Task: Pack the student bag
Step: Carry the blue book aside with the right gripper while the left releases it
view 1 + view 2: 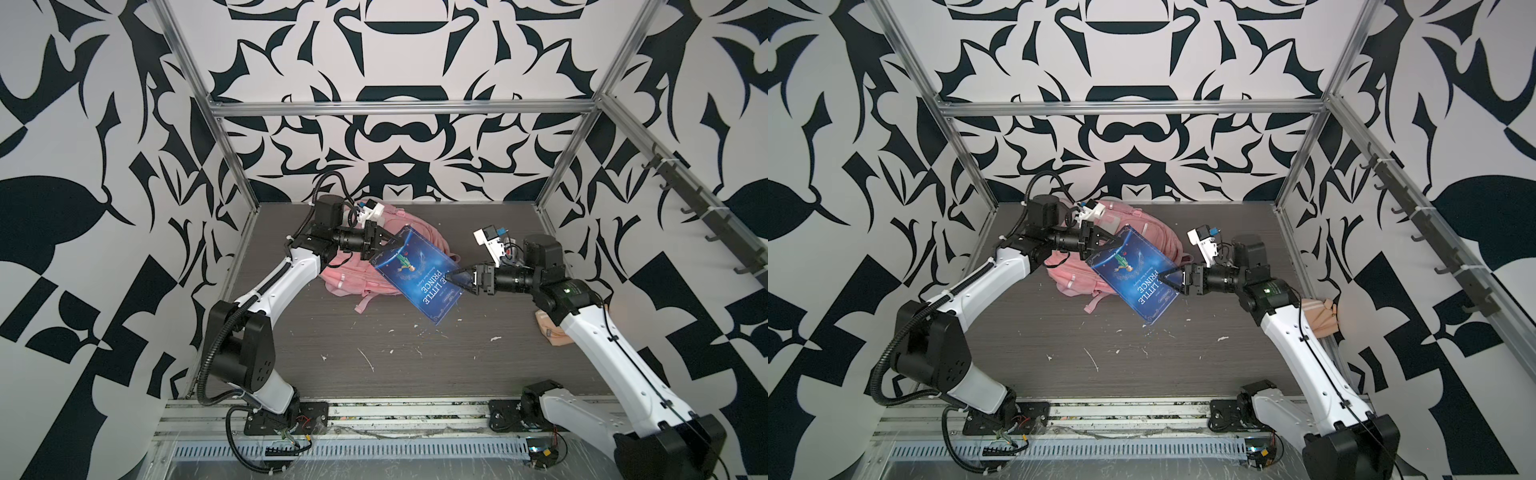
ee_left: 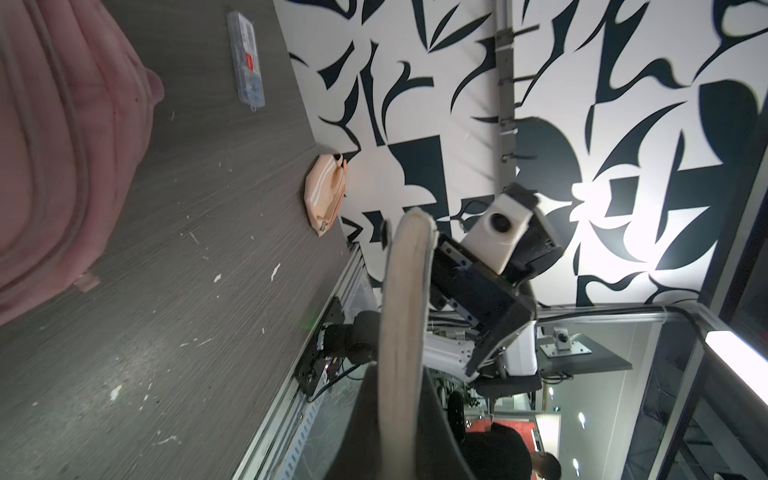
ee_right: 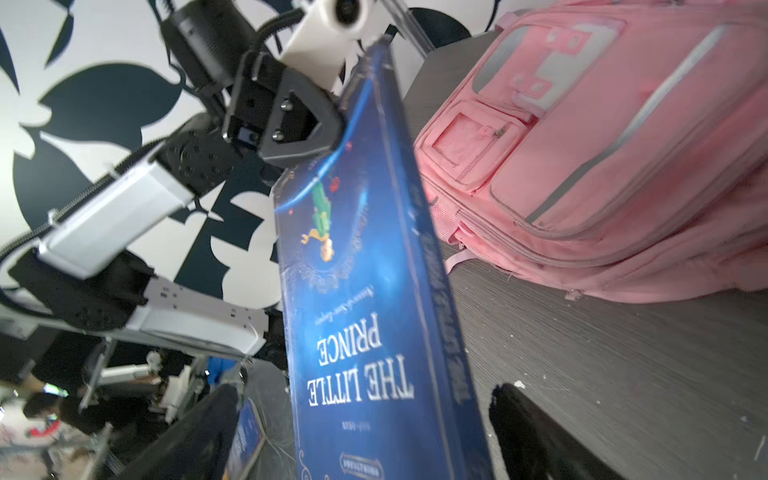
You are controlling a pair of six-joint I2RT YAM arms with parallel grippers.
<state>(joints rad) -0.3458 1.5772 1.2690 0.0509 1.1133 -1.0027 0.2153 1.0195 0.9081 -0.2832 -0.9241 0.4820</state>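
A blue hardcover book, "The Little Prince" (image 1: 417,274) (image 1: 1133,276), hangs tilted above the table, partly over the pink student bag (image 1: 347,276) (image 1: 1067,279). My left gripper (image 1: 392,240) (image 1: 1111,241) is shut on the book's far corner. In the left wrist view the book's page edge (image 2: 405,311) runs out from between the left gripper (image 2: 401,399) fingers. My right gripper (image 1: 451,277) (image 1: 1163,276) stands open with its fingers on either side of the book's near edge. In the right wrist view the book (image 3: 374,291) sits between the spread fingers of the right gripper (image 3: 365,432), and the bag (image 3: 602,145) lies behind.
A small beige-peach pouch (image 1: 550,328) (image 1: 1320,316) (image 2: 326,195) lies at the table's right edge under the right arm. A clear plastic box (image 2: 246,54) lies on the table near the wall. White scuffs mark the dark wood-grain table (image 1: 374,353).
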